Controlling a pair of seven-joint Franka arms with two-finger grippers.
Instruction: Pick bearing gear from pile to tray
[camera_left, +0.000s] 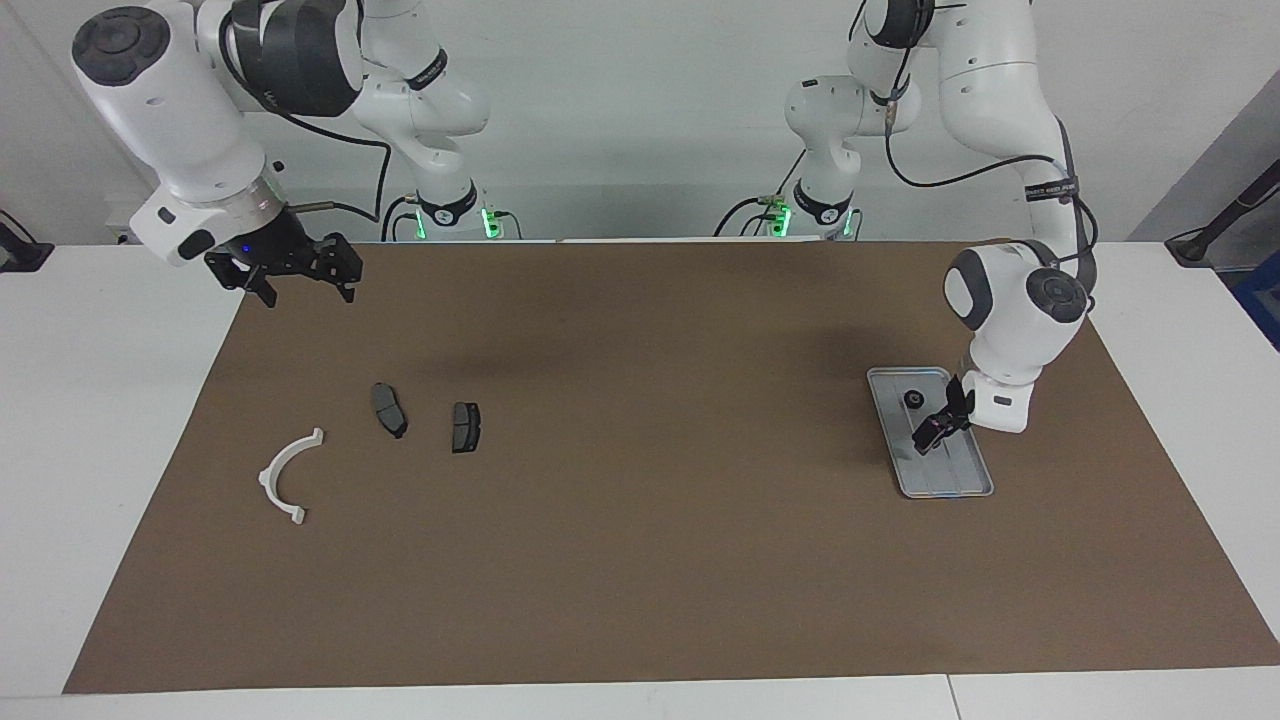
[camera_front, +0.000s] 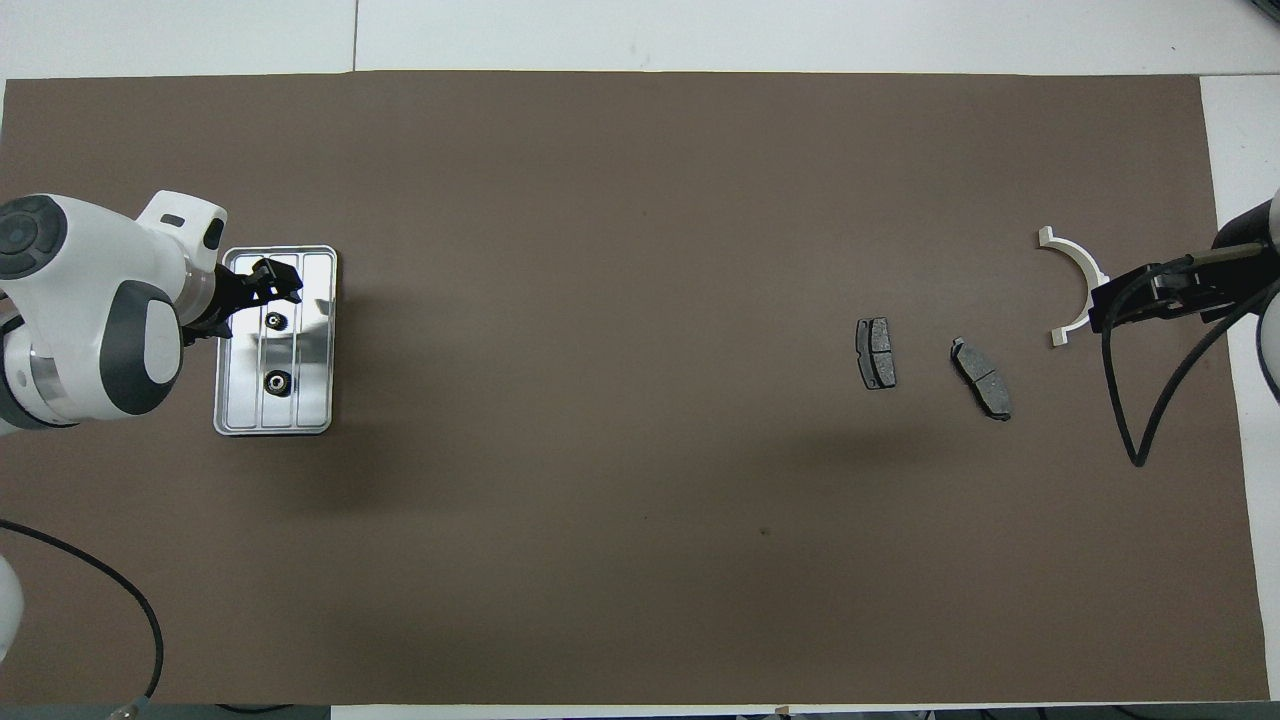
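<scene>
While L pincer (camera_front: 268, 283) hangs open, 2 gears (camera_front: 276, 321) in tray (camera_front: 318, 340).

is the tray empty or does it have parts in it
Not empty. The overhead view shows two small black round gears lying in the tray, with the left gripper over it.

A robotics lab: 2 white Franka arms (camera_left: 1010, 110) (cabled, bench-mounted) over a brown mat (camera_left: 650, 540), bare walls.
</scene>
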